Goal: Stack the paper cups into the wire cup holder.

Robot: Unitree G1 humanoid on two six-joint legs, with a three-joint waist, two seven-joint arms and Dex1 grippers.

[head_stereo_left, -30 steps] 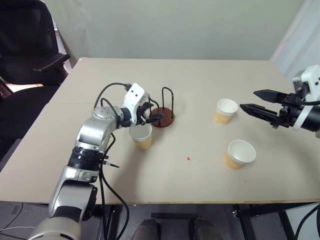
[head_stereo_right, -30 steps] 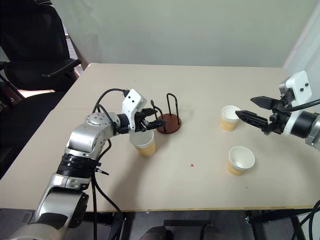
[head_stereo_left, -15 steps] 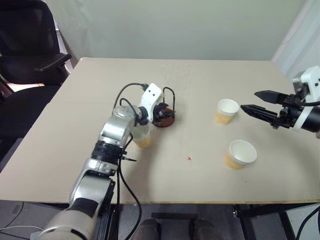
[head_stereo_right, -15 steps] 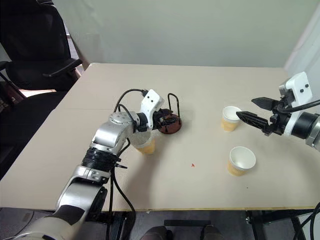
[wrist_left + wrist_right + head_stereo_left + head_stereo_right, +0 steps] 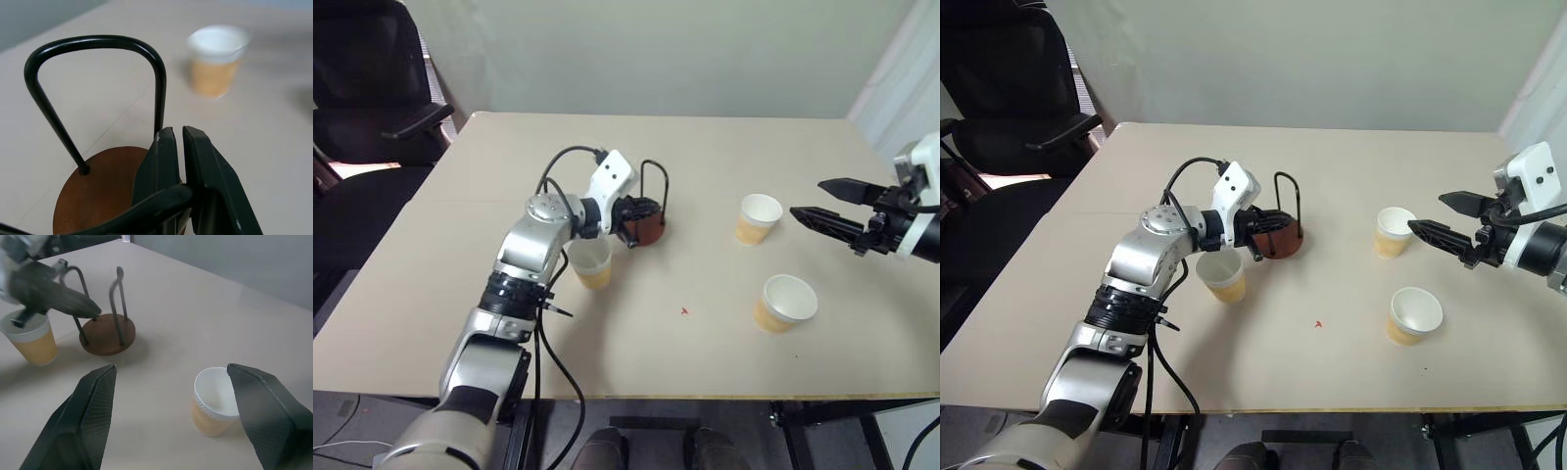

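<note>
Left gripper (image 5: pixel 182 147) clamped on near wire loop of cup holder (image 5: pixel 647 231); holder tipped or lifted slightly, hard to tell which. Other loop (image 5: pixel 98 83) upright beyond fingers. Nearest cup (image 5: pixel 591 264) on table (image 5: pixel 705 157) at 7 o'clock from holder, just beside left arm, empty, mouth up. Right gripper (image 5: pixel 808 204) spread wide, holding nothing, aimed at 9 o'clock; second cup (image 5: pixel 757 218) just off its tips. Third cup (image 5: pixel 783 303) at 5 o'clock from second. Right arm nearer both right-side cups. No cups stacked yet.
</note>
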